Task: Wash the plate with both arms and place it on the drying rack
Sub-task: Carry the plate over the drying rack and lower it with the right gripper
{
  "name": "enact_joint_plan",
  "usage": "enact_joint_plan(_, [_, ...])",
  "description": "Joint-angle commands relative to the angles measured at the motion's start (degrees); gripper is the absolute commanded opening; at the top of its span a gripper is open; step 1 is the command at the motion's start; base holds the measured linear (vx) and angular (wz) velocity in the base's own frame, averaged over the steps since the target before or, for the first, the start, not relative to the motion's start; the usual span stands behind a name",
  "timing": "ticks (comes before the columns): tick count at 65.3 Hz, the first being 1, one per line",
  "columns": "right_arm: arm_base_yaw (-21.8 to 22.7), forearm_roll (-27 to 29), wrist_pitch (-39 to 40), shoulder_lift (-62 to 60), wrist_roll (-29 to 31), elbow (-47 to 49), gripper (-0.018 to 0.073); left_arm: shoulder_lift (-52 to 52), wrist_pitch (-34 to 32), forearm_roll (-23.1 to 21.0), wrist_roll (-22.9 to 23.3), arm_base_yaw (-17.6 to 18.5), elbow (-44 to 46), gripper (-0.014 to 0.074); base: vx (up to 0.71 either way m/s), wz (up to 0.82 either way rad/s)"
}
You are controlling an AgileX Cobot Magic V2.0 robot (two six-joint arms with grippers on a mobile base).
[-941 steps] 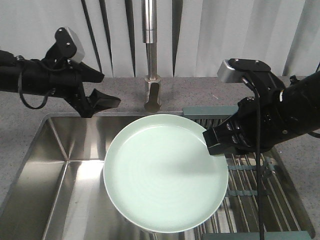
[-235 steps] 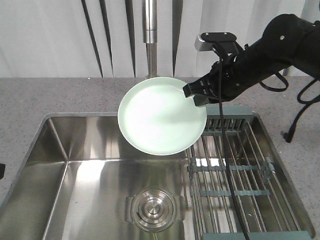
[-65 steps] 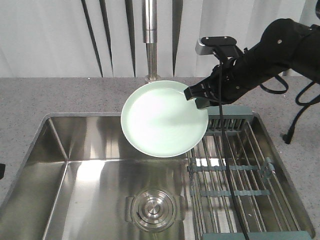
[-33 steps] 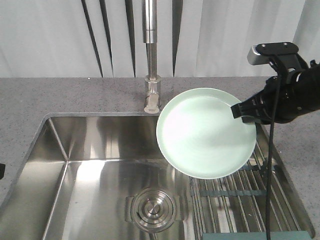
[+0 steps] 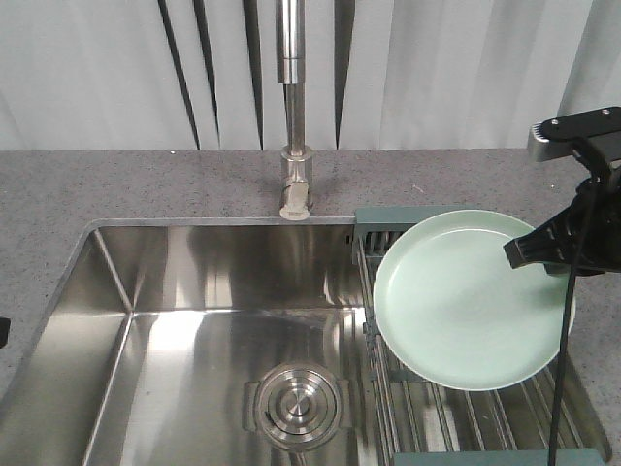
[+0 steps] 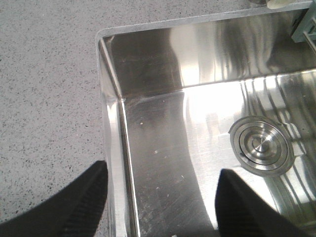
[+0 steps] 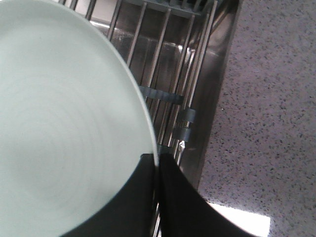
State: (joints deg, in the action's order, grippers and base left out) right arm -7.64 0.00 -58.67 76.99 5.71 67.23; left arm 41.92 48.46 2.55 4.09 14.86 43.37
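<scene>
A grey speckled worktop (image 5: 146, 184) runs in front of a pale pleated curtain (image 5: 437, 68). A steel sink (image 5: 107, 291) is sunk into it, and a faucet (image 5: 294, 146) stands at the basin's 12 o'clock. The round drain (image 5: 296, 403) sits toward the basin's 6 o'clock. Along the sink's 3 o'clock side lies the drying rack (image 5: 388, 216), thin metal rods between grey-green end bars.

Your plate (image 5: 466, 306) hangs over that rack, its face turned up toward the front camera, covering most of the rods. You cannot tell from these views whether it touches them. Your right end effector (image 5: 529, 254) pinches the plate's rim at about 2 o'clock. In the right wrist view its two dark fingers (image 7: 173, 197) press on either side of the edge, with the rods beneath.

Your left end effector (image 6: 160, 207) is spread wide with nothing between its fingers. One finger is above the worktop beside the sink's corner and the other above the basin floor.
</scene>
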Motion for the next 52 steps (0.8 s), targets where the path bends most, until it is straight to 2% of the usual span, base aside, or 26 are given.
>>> enact_joint_plan(1, [1.5,-1.3,2.0,-0.5,-0.1,1.5,-0.0001,-0.1,-3.6,0.0,0.5,0.3,1.5,0.0438,0.00,0.00])
enact_joint_plan(15, [3.9,-2.6,3.7,3.4,0.7,1.5,-0.0001,-0.1,-3.6,0.0,0.5,0.3,1.5,0.0438,0.00,0.00])
enact_joint_plan(52, [3.9,-2.9,13.4,15.9,1.5,1.5,-0.0001,-0.1,-3.6,0.0,0.5,0.3,1.5,0.0438,0.00,0.00])
